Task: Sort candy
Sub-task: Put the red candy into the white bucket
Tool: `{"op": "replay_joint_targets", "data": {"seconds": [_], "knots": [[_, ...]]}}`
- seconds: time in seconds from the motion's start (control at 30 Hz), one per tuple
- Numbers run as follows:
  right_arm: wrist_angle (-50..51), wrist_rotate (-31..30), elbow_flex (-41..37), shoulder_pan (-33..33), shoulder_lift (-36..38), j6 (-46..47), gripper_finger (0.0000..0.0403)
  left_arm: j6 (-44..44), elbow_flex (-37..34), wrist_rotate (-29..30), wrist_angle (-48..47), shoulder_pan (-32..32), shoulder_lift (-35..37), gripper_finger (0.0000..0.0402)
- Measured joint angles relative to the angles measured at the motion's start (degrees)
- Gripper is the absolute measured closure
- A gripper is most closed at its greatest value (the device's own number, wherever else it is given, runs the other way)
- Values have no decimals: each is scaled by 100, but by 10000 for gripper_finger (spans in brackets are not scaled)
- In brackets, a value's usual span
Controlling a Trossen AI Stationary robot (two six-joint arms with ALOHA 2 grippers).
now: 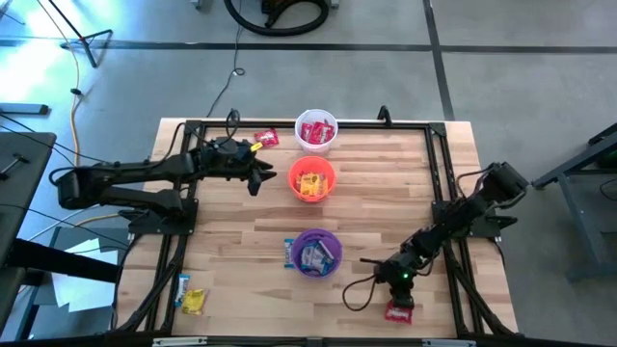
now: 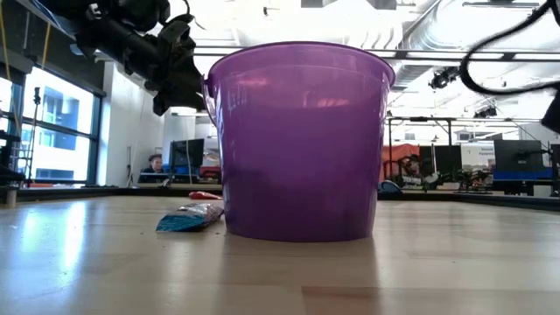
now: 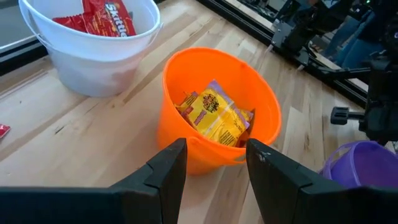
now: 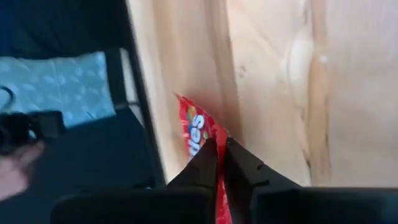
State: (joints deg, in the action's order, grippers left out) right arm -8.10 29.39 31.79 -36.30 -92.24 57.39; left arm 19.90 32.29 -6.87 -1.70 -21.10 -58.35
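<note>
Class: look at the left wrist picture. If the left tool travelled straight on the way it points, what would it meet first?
Most likely the orange cup holding yellow candy, directly ahead of the open left tool; exact depth is unclear.

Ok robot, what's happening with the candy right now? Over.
Right gripper jaws shut on red candy at table's near edge. Left gripper jaws open, by orange cup. Nothing in the way.

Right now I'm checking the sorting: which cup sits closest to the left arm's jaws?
The orange cup, holding yellow candy, sits just ahead of the left gripper. The white cup and purple cup are farther off.
</note>
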Motion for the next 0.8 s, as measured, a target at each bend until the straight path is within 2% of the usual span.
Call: {"op": "replay_joint_targets", "data": {"seconds": [0.2, 0.3, 0.4, 0.57, 0.67, 0.8], "knots": [[132, -171, 0, 436, 720, 485, 392, -98, 0, -1, -66, -101, 238, 248], [452, -724, 2, 830, 1307, 560, 400, -91, 0, 0, -64, -243, 366, 248], [1192, -1505, 29, 1405, 1960, 506, 399, -94, 0, 0, -57, -386, 476, 248], [2389, -2925, 544, 2795, 2806, -502, 401, -96, 2, -54, -67, -585, 579, 248], [2585, -3241, 952, 3899, 2896, -1389, 402, -97, 2, -143, -49, -671, 590, 248], [2456, -3228, 1509, 5398, 2635, -2354, 402, -98, 2, -146, -42, -708, 588, 248]]}}
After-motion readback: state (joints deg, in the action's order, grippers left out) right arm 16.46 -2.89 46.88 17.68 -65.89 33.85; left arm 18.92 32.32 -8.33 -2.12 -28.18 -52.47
